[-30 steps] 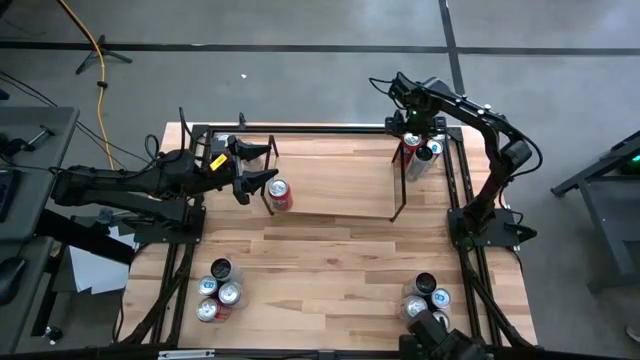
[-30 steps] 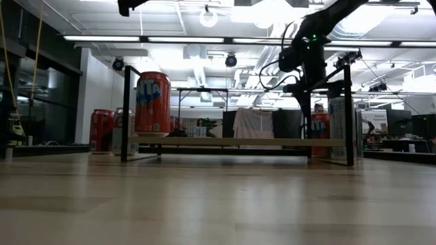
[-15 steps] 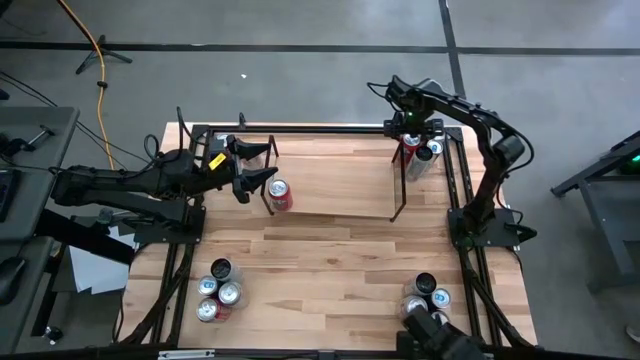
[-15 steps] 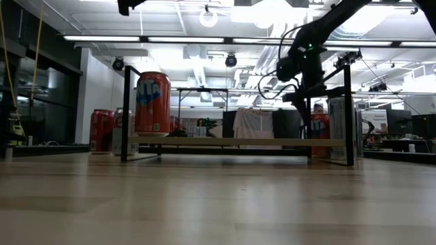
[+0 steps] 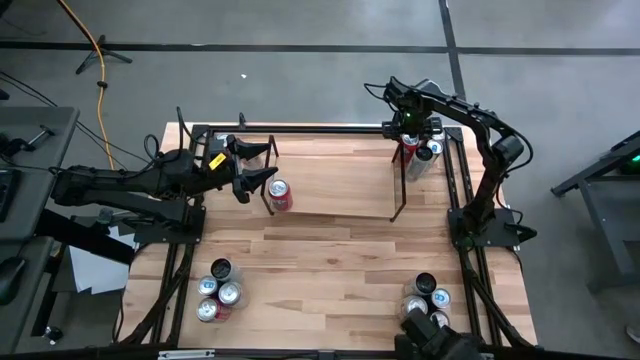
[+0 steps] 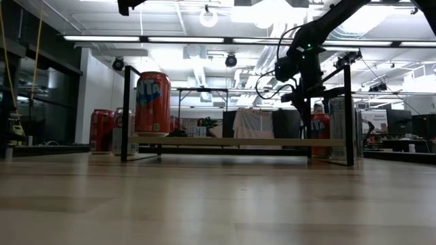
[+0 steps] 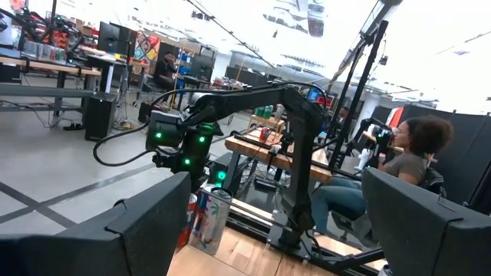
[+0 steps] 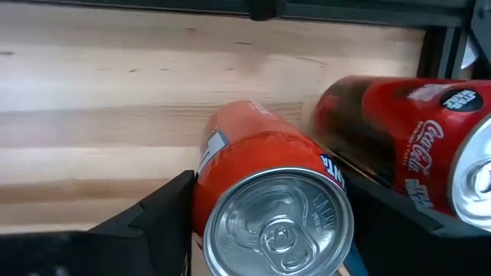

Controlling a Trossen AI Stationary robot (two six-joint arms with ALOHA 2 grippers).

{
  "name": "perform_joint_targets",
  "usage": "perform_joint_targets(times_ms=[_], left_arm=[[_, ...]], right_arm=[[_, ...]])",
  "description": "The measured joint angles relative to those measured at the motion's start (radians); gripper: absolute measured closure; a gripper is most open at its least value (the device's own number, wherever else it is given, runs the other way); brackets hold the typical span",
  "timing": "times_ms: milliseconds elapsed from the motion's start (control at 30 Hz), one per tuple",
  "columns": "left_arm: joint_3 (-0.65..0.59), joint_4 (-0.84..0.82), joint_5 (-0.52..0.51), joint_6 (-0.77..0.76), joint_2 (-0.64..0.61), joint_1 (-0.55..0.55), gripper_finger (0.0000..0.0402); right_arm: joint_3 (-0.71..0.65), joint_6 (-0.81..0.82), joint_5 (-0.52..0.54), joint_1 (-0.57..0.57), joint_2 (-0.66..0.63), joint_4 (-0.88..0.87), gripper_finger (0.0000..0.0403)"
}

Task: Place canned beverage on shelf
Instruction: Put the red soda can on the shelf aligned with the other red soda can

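An orange can (image 8: pixel 261 169) stands upright on the table at the far right corner, just outside the shelf's (image 5: pixel 335 185) right end. A red cola can (image 8: pixel 399 153) stands right beside it. My right gripper (image 5: pixel 409 140) points down over the orange can, shut on it. Another orange can (image 5: pixel 279 194) stands on the shelf's wooden board at its left end, and also shows in the low view (image 6: pixel 152 103). My left gripper (image 5: pixel 262 165) hangs open just left of that can, with nothing between its fingers. My right gripper has the orange can's upper wall (image 8: pixel 205 192) between its two fingers (image 8: pixel 165 211), one on each side just below the rim. The fingers come from above, pointing down. The can stands upright with its base on the table.
Groups of cans stand at the near left (image 5: pixel 216 290) and near right (image 5: pixel 425 295) of the table. The black rail frame (image 5: pixel 300 128) runs along the far edge close behind the gripped can. A person (image 7: pixel 406 153) sits beyond the table's right side.
My right gripper has settled slightly lower over the orange can and rolled a little. The can stands where it was.
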Motion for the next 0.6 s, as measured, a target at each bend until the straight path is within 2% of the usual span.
perform_joint_targets(times_ms=[200,367,467,600], left_arm=[[0.000,0.001,-0.003,0.000,0.000,0.000,0.0064],[0.000,0.005,-0.004,0.000,0.000,0.000,0.0064],[0.000,0.005,-0.004,0.000,0.000,0.000,0.0064],[0.000,0.005,-0.004,0.000,0.000,0.000,0.0064]], right_arm=[[0.111,-0.106,0.038,0.026,-0.049,-0.005,0.0128],[0.321,-0.241,0.005,0.062,-0.067,-0.037,0.0128],[0.451,-0.312,-0.023,0.133,-0.068,-0.077,0.0128],[0.579,-0.355,-0.054,0.283,-0.068,-0.131,0.0128]])
